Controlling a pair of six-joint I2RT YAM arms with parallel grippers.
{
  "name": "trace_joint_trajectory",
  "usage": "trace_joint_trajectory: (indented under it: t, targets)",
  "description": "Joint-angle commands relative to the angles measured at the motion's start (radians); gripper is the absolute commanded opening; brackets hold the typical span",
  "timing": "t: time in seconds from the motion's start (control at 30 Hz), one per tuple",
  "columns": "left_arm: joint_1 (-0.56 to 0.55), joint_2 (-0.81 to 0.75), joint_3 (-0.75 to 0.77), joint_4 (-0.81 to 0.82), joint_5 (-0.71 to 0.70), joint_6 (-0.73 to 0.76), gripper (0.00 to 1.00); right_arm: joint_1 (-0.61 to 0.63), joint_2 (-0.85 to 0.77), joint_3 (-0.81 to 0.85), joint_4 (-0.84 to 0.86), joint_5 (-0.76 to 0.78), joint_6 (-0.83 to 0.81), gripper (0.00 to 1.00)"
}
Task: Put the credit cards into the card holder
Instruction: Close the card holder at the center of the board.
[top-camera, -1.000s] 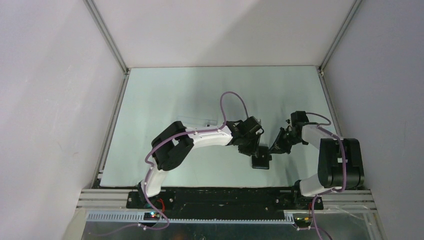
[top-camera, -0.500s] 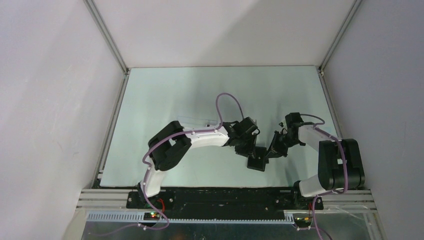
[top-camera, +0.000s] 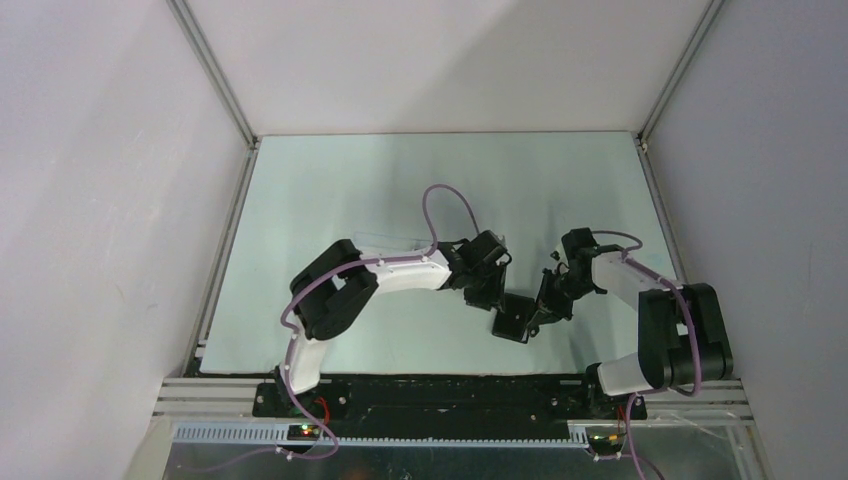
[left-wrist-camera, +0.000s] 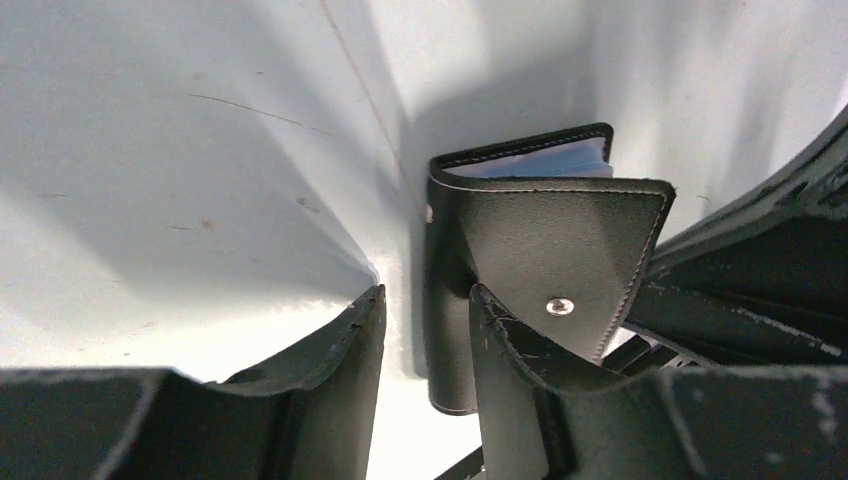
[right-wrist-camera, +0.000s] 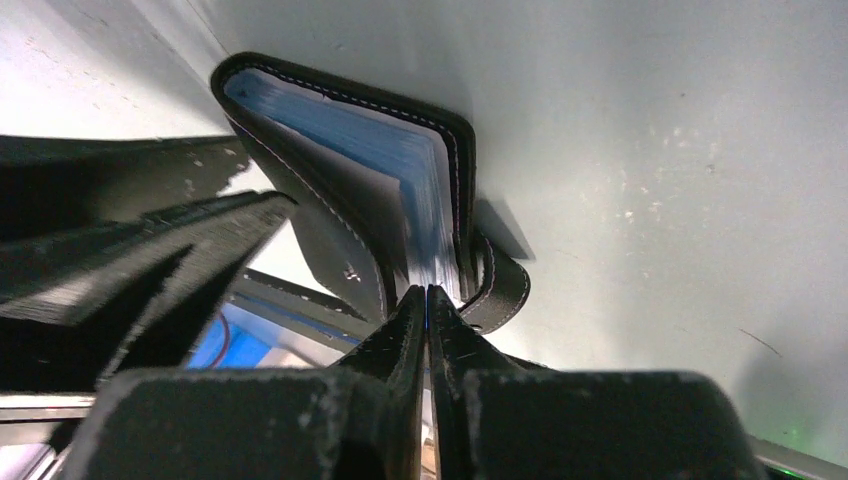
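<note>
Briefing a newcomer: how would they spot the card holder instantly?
On the table, near its front edge, find the left pincer and right pincer. The card holder between them is a small folded black wallet, alone showing a snap and blue sleeves.

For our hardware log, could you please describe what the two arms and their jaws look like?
Both the left arm and right arm have white links, bulky black joint housings and a purple cable looping alongside. The jaws are matte black, tapered and scuffed.

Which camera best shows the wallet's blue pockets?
The right wrist view: it looks into the blue pockets of the card holder. The left wrist shows only a sliver above the flap; the top view, just a black shape.
</note>
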Motion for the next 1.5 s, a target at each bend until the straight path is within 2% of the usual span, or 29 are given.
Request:
trace_joint_trajectory:
  t: [0.0,0.33,0.67,0.83,0.97,1.27,1.47]
  targets:
    - [0.036,0.001,-0.044,-0.073,-0.084,0.027,0.43,0.034,-0.025,-0.005,-0.045,0.041,0.020,0.06]
    - [0.006,0.012,0.020,-0.081,-0.061,0.047,0.44,0.017,-0.219,0.065,-0.092,0.133,0.039,0.08]
    - [-0.005,-0.092,0.008,-0.083,-0.092,0.088,0.44,-0.043,-0.196,0.079,-0.069,0.070,0.012,0.09]
    - [-0.021,-0.118,0.021,-0.084,-0.098,0.097,0.43,-0.030,-0.140,0.128,-0.035,-0.006,-0.019,0.09]
    - [-0.022,-0.136,0.025,-0.085,-0.098,0.097,0.44,-0.007,-0.081,0.159,-0.021,0.002,-0.030,0.09]
    - [-0.025,-0.146,0.036,-0.084,-0.069,0.095,0.44,0.028,0.096,0.140,0.000,0.118,-0.020,0.09]
    - [-0.026,-0.158,0.037,-0.037,-0.021,0.055,0.45,0.045,0.114,0.092,0.013,0.202,0.003,0.08]
